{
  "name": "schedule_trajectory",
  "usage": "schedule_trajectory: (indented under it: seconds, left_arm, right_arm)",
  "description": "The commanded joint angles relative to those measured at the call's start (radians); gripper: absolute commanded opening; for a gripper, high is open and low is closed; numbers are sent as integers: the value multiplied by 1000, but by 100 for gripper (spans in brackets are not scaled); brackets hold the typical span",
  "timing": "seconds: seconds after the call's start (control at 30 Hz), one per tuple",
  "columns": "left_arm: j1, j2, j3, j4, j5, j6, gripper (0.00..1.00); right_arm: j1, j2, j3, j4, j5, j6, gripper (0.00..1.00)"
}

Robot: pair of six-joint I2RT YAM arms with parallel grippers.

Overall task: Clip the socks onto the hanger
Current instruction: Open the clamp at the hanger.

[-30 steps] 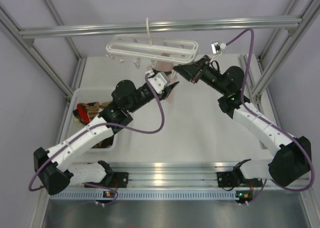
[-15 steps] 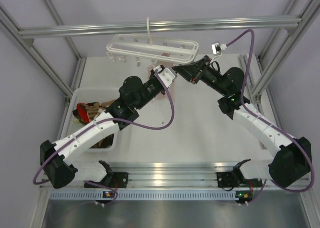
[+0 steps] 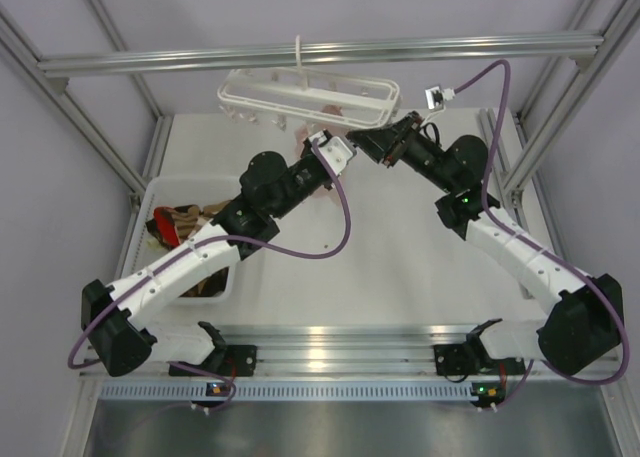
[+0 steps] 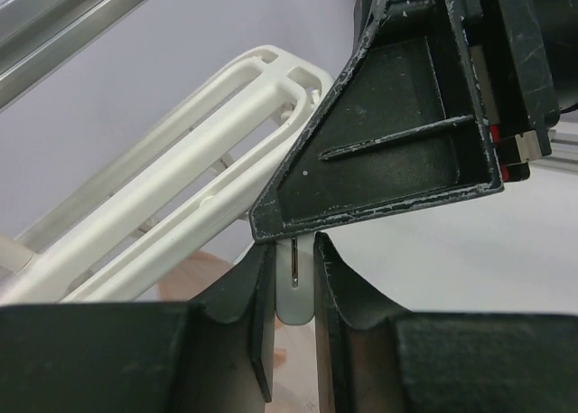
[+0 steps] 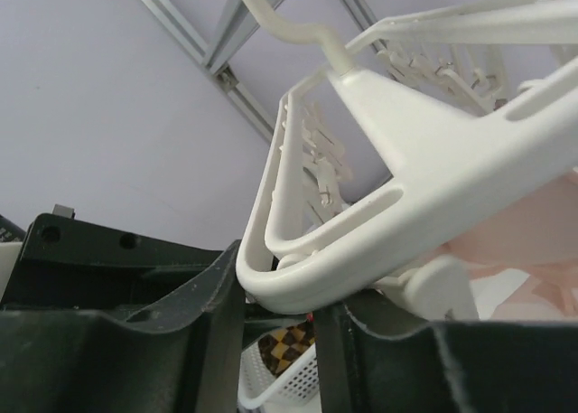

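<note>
The white hanger (image 3: 310, 95) hangs by its hook from the top rail. My left gripper (image 3: 338, 149) is just under its right half, and in the left wrist view (image 4: 293, 252) its fingers are shut on one dangling white clip (image 4: 294, 291). My right gripper (image 3: 353, 137) is at the hanger's right end. In the right wrist view (image 5: 282, 291) its jaws stand apart with the hanger's rounded end (image 5: 361, 241) resting at the tips. Argyle socks (image 3: 185, 220) lie in the basket at the left, and one sock (image 5: 287, 351) shows between the right fingers.
A white mesh basket (image 3: 150, 192) stands at the table's left side. Pale pink fabric (image 3: 305, 135) hangs under the hanger, also at the right of the right wrist view (image 5: 528, 237). Aluminium frame posts (image 3: 540, 137) rise on both sides. The two grippers are almost touching.
My left arm moved slightly sideways under the hanger and its jaws closed on a clip. The right jaws loosened at the hanger's end, and the hanger shifted slightly right.
</note>
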Motion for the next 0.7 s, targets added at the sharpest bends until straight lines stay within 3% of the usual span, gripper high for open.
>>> schedule_trajectory:
  seconds: [0.0,0.13,0.17,0.2,0.23,0.33,0.53,0.63,0.67]
  left_arm:
    - [-13,-2,15,20,56,7,0]
    - [-13,0,13,15,42,-9,3]
    - [-13,0,13,15,35,-13,10]
    - [-13,-5,16,11,15,-28,26]
    - [-12,-3,21,3,2,-41,35]
    - [-13,-6,53,-46,-60,-101,52]
    - [-9,-104,43,-155,-33,-203,59]
    - [61,-157,81,-289,98,-298,59]
    - [103,-164,98,-336,245,-335,59]
  right_arm:
    - [13,-4,26,14,12,16,28]
    - [13,-1,30,7,15,15,6]
    - [13,-2,29,7,12,14,0]
    - [13,-2,27,5,9,13,0]
    - [13,-4,23,7,2,11,0]
    - [6,2,21,11,-18,7,0]
    - [-2,24,38,30,-57,16,0]
    - [-7,32,46,30,-70,11,0]
    - [-10,35,47,28,-72,8,0]
